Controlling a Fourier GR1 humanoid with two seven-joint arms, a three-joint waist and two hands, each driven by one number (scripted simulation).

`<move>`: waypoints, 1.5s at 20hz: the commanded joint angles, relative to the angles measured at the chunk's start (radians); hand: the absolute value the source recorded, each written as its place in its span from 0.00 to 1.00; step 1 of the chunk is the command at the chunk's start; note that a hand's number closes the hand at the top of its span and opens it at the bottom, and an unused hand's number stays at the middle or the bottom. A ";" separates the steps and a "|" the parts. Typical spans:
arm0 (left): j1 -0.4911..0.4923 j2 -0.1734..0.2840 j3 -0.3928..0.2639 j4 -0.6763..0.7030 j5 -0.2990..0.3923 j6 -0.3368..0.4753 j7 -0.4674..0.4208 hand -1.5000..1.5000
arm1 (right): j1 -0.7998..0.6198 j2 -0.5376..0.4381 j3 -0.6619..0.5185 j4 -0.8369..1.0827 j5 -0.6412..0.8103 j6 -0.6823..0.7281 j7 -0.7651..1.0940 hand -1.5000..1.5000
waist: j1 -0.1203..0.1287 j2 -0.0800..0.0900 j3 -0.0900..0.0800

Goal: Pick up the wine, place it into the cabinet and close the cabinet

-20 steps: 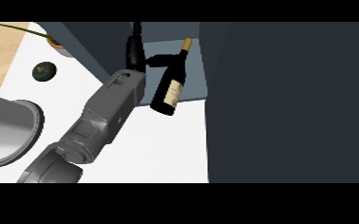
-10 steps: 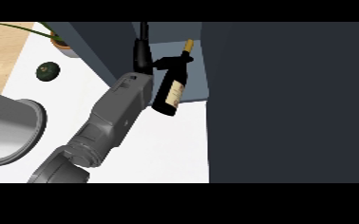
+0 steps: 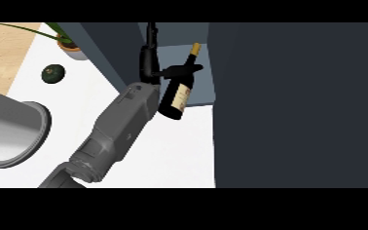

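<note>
- Since a second ago: wine bottle (image 3: 176,93) still in the same place at the cabinet (image 3: 287,102), neck over the pale shelf (image 3: 203,80) inside it.
- Left hand (image 3: 152,66): fingers (image 3: 183,70) stretched out across the bottle, no longer grasping the wine; bottle tilted, base jutting just outside the cabinet, above the white table (image 3: 173,156).
- Right hand: not in view.
- Step in hand: placing, judged nearly done; cabinet not yet closed.
- Next move likely calls for: drawing the hand back out, leaving the bottle where it is, then swinging the cabinet door shut.
- Well away from the cabinet, untouched: avocado (image 3: 52,73), potted plant (image 3: 72,48), grey metal cylinder.
</note>
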 commanded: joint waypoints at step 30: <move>0.947 0.331 -0.640 -1.423 -0.030 0.299 0.203 1.00 | 0.122 -0.082 -0.188 -0.074 -0.079 0.053 0.037 0.00 | 0.088 -0.014 0.001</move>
